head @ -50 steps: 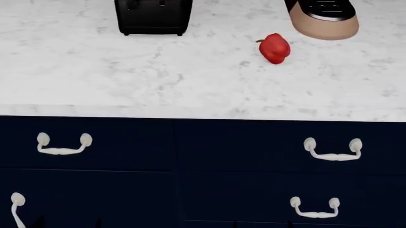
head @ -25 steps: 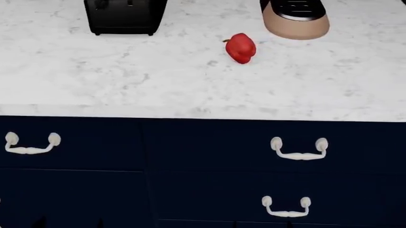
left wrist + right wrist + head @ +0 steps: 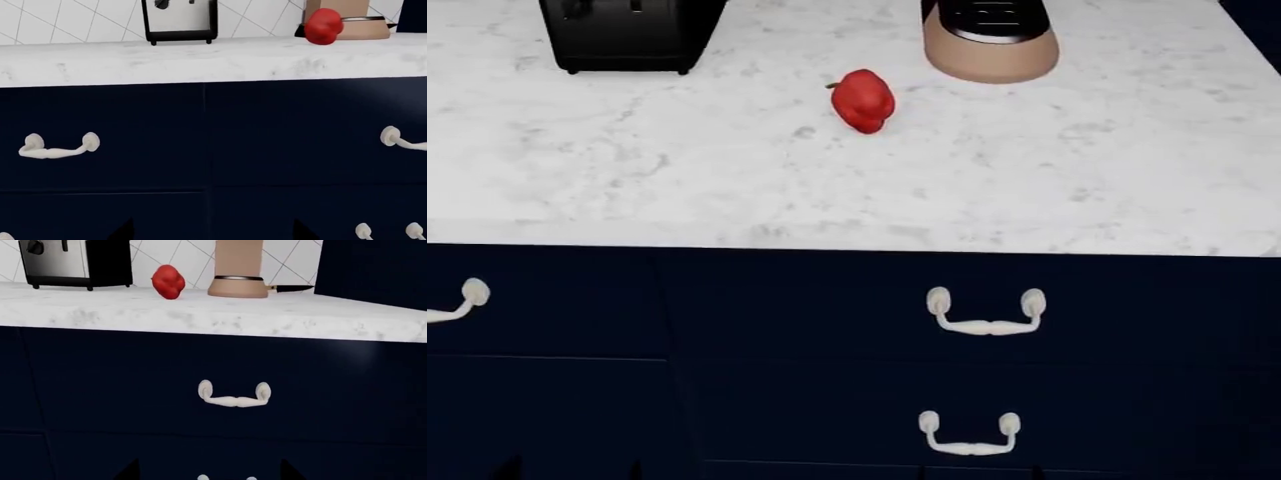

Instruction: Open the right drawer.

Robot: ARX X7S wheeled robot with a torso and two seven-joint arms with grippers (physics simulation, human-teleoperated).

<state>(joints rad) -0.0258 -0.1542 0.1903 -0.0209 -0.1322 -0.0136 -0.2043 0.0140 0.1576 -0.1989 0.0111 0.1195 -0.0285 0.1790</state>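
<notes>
The right drawer (image 3: 827, 305) is a dark navy front under the marble counter, shut, with a cream bail handle (image 3: 988, 326). In the right wrist view the drawer (image 3: 133, 375) faces me and its handle (image 3: 234, 401) is straight ahead, some way off. In the left wrist view its handle (image 3: 402, 141) is cut by the frame edge. My right gripper (image 3: 208, 476) shows only two dark fingertips (image 3: 130, 472), wide apart and empty. My left gripper (image 3: 213, 236) shows the same, fingertips (image 3: 123, 231) wide apart, facing the seam between the two drawers.
On the marble counter (image 3: 1028, 190) are a red pepper (image 3: 862, 100), a black toaster (image 3: 627, 35) and a tan stand (image 3: 990, 45). A left drawer handle (image 3: 59, 147) and a lower drawer handle (image 3: 969, 438) show. A tall navy cabinet (image 3: 373, 270) stands at the right.
The head view has shifted to the right: counter, pepper and drawer handles have slid leftwards in the picture. The drawer stays shut.
</notes>
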